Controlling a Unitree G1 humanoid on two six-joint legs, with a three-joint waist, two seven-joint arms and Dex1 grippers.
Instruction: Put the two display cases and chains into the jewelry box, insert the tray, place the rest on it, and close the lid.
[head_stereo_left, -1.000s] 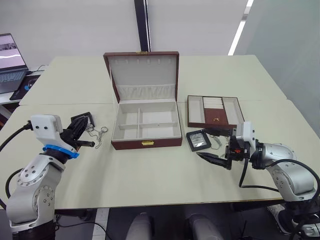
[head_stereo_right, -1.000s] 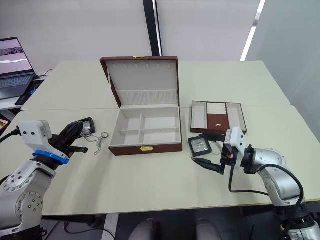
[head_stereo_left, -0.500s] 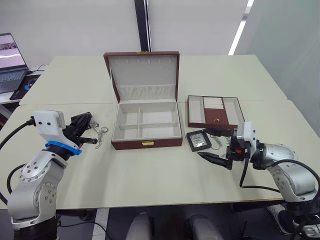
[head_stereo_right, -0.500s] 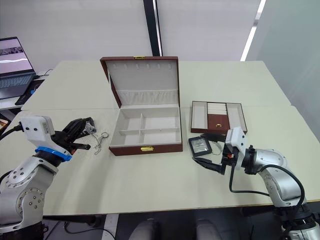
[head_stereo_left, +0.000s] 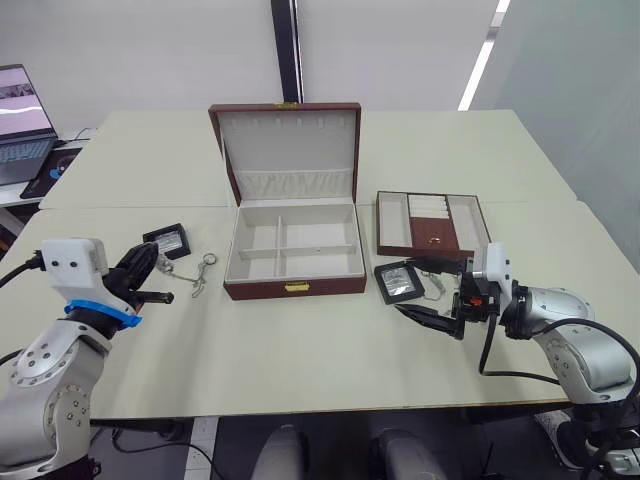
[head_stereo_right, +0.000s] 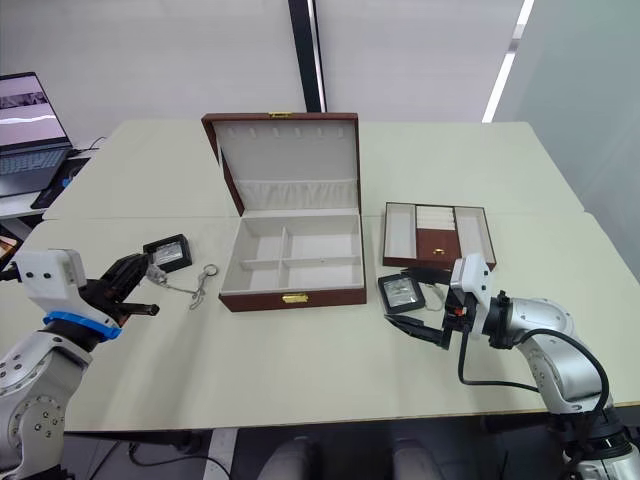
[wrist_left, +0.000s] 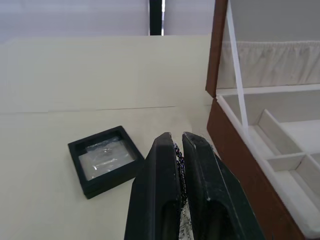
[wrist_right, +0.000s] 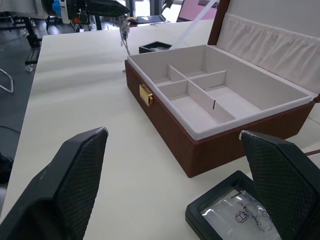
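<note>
Right now your left gripper (head_stereo_right: 135, 290) hovers over the table (head_stereo_left: 300, 340) to the left of the jewelry box (head_stereo_left: 292, 250), and its two black fingers (wrist_left: 165, 190) are pressed together on a thin silvery chain (head_stereo_right: 178, 283); from the pinch the chain trails toward the box, and its far end, with a small ring (head_stereo_left: 208, 260), lies on the tabletop near the box's left wall. Just behind that gripper you can see one display case (head_stereo_left: 167, 241) lying flat on the table, apart from the fingers and well left of the box. Your jewelry box sits in the middle with its lid (head_stereo_left: 286, 148) standing open and upright at the back, the cream divided compartments bare and the gold clasp (head_stereo_left: 295, 286) facing you. To the right of the box the tray (head_stereo_left: 430, 222) rests on the table, with its dark red centre section between the cream side compartments. In front of the tray, the second display case (head_stereo_left: 398, 279) lies flat, and a bit of silvery chain (head_stereo_left: 434, 285) lies just beside its right edge. Your right gripper (head_stereo_left: 432, 291) hangs close over the table by that case, its fingers (wrist_right: 70, 185) spread wide with nothing between them, one tip in front of the case and the other behind it.
</note>
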